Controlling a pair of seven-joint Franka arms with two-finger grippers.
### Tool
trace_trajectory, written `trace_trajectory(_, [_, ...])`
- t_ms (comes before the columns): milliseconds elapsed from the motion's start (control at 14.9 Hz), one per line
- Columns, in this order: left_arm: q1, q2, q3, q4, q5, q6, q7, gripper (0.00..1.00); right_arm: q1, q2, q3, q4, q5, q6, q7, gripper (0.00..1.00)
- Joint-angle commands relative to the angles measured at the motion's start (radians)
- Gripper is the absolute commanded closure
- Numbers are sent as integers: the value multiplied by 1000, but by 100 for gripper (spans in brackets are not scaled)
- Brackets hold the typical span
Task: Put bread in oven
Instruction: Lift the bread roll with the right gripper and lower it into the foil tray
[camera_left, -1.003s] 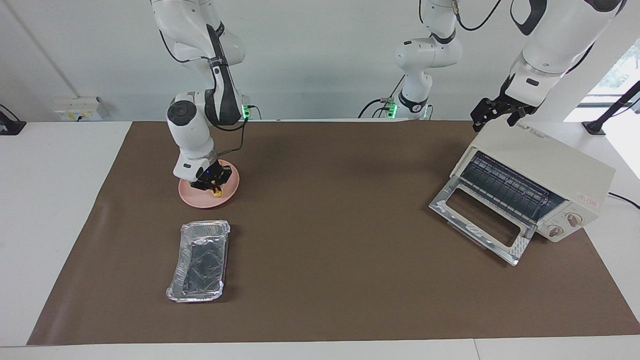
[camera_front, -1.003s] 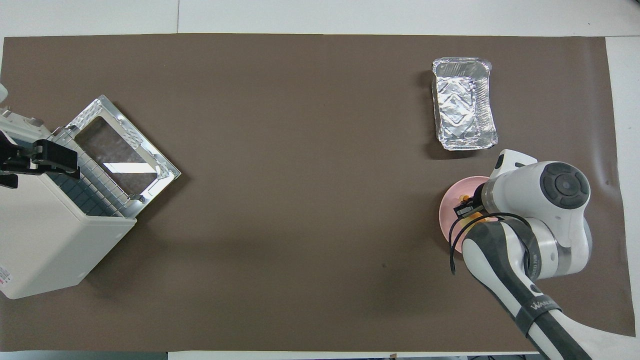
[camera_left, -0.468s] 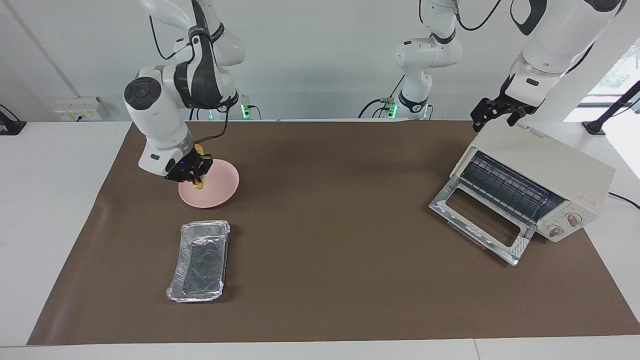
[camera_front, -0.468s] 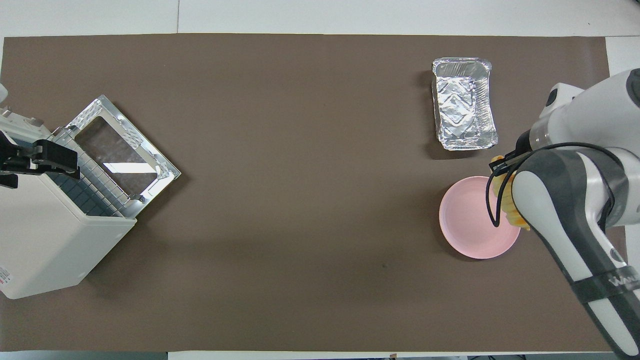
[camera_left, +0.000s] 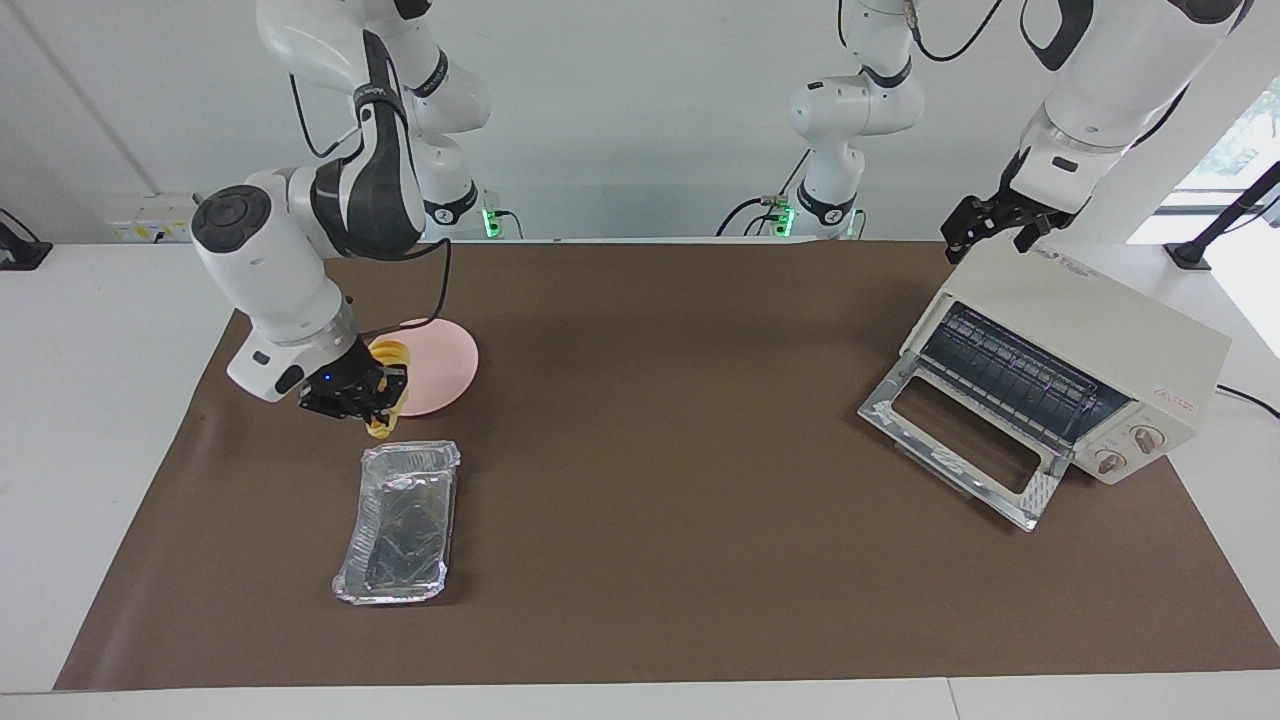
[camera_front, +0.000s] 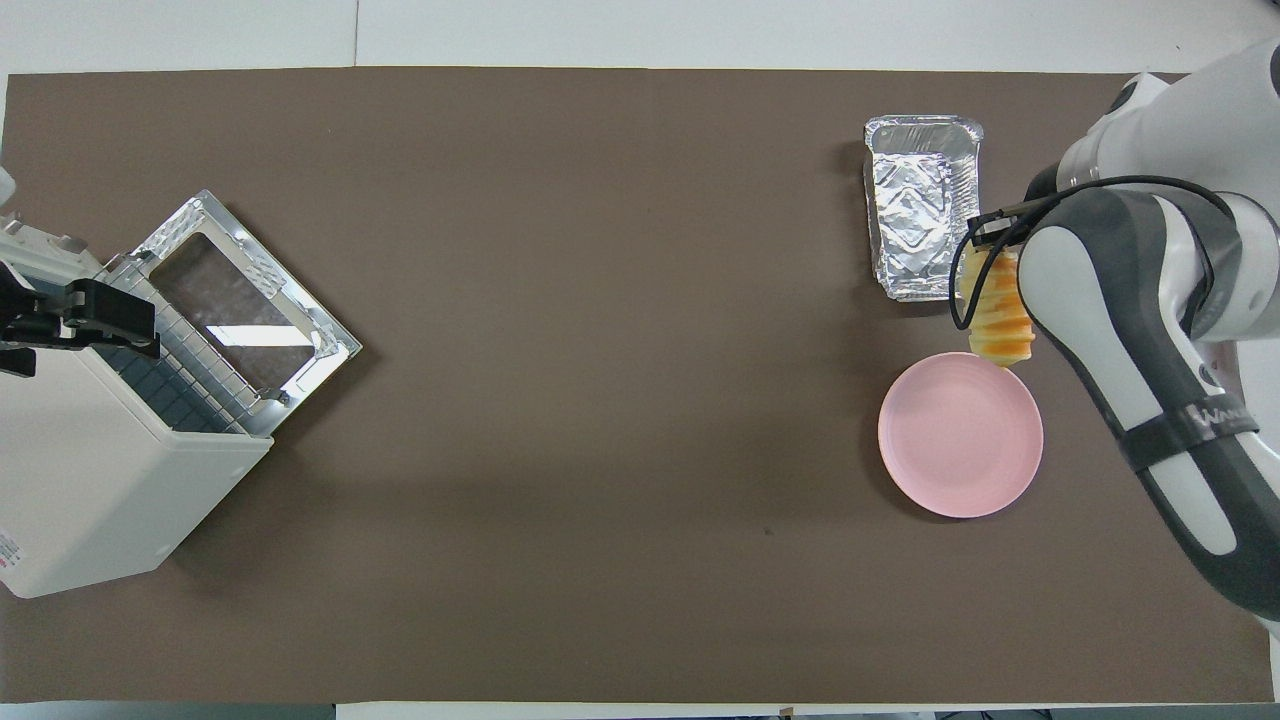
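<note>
Bread (camera_left: 384, 392): yellow-orange ridged loaf, clamped in the right tool (camera_left: 362, 396), lifted clear of the surface (camera_left: 660, 520); hangs over the brown mat between the pink plate (camera_left: 440, 365) and the foil tray (camera_left: 400, 522), one end over the tray's nearer rim in the overhead view.
Right tool: fingers closed on the bread, at the right arm's end of the surface.
Left tool (camera_left: 990, 226): fingers spread apart, holding nothing, poised high over the oven's open front; arm waiting.
Oven (camera_left: 1075, 362): cream-white, at the left arm's end of the surface, glass door (camera_left: 962, 438) dropped open, wire rack visible inside, two knobs on the front panel.
Pink plate: bare, nearer to the robots than the foil tray.
Foil tray: crinkled silver, nothing in it, just beside the plate and farther from the robots.
In the way: only open brown mat between the bread and the oven's open front; the dropped door juts out in front of the oven's opening.
Change from half a second ago: bread then over the plate's rim, now off the plate and toward the tray; right arm swung outward; left tool, oven, tray and plate unmoved.
</note>
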Motion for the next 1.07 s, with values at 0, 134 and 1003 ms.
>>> trace_trajectory(0, [9,-15,-1,-13,-19,-11,10,0,-10,233,4,317,19,-111,73,100])
trace_trajectory(134, [9,-15,-1,-13,-19,-11,10,0,-11,289,3,376,17,-115,85,100])
trace_trajectory(1003, [9,-15,0,-13,-19,-11,10,0,-5,466,0,493,8,38,177,100])
